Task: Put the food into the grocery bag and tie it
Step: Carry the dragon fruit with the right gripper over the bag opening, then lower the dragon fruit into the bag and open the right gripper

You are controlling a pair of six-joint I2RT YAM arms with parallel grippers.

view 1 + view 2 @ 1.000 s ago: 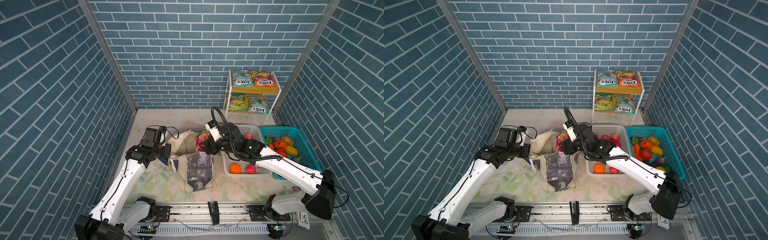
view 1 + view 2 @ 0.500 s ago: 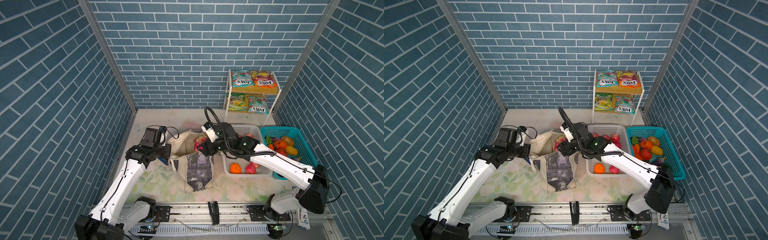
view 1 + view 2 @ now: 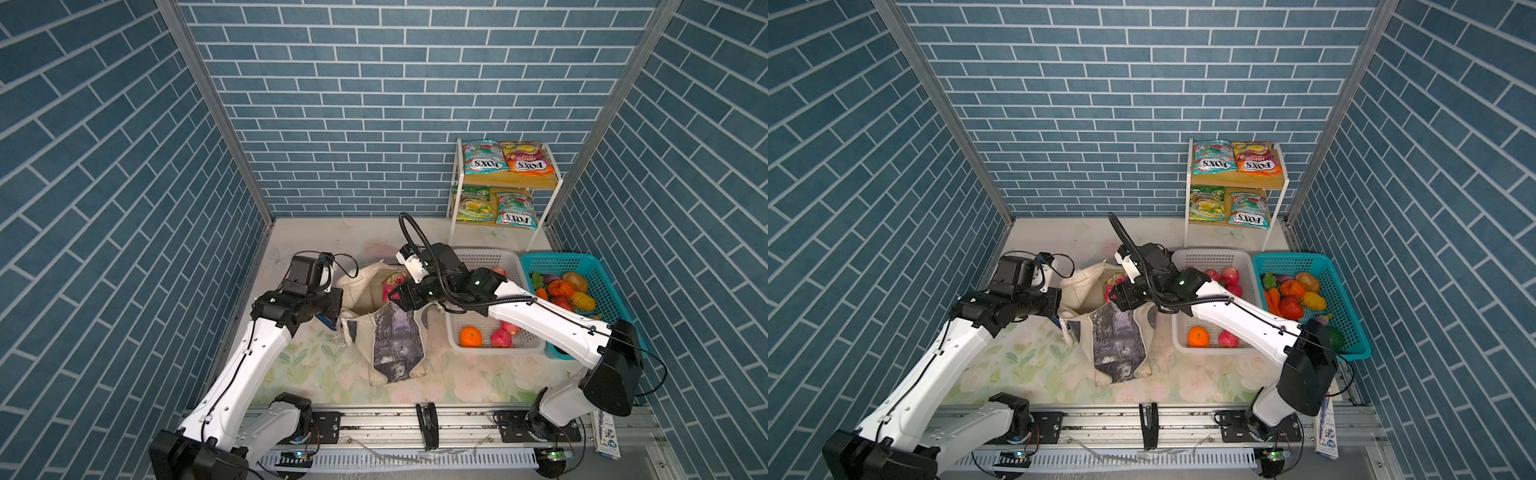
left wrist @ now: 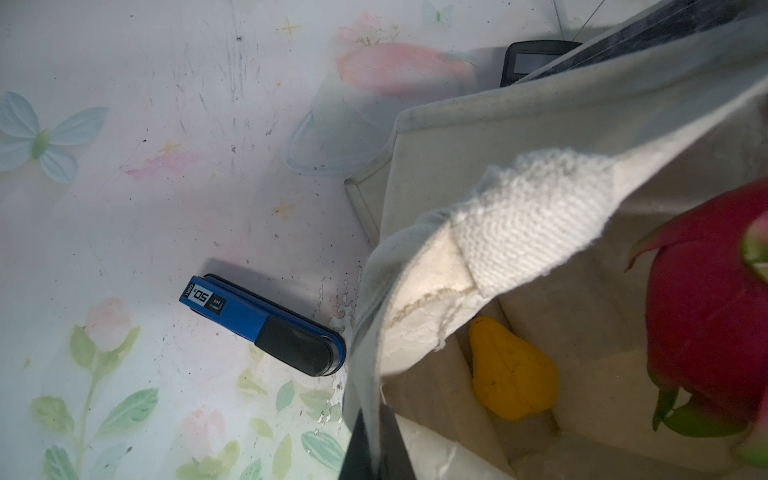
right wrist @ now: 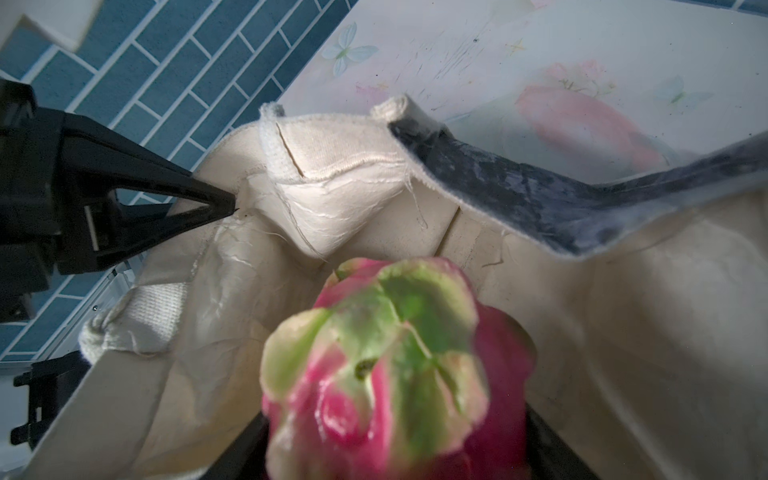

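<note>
The grocery bag (image 3: 395, 336) (image 3: 1117, 332), cream with a grey-purple print, stands open in both top views. My left gripper (image 4: 376, 415) (image 3: 338, 309) is shut on the bag's rim (image 4: 519, 216) and holds its mouth open. My right gripper (image 5: 399, 449) (image 3: 392, 291) is shut on a pink dragon fruit (image 5: 374, 365) (image 4: 706, 316) (image 3: 1111, 286), held in the bag's mouth above the cream lining (image 5: 623, 311). A yellow fruit (image 4: 511, 370) lies at the bottom of the bag. The left fingertips (image 5: 199, 199) pinch the rim in the right wrist view.
A white basket (image 3: 486, 255) with an orange and red apples stands right of the bag, and a teal basket (image 3: 557, 259) of mixed produce beyond it. Candy packets (image 3: 505, 160) fill a small back shelf. A blue stapler (image 4: 266, 328) and a black calculator (image 4: 532, 60) lie beside the bag.
My right gripper has carried the dragon fruit a little further left and lower into the bag's mouth. The left arm has stayed still on the rim.
</note>
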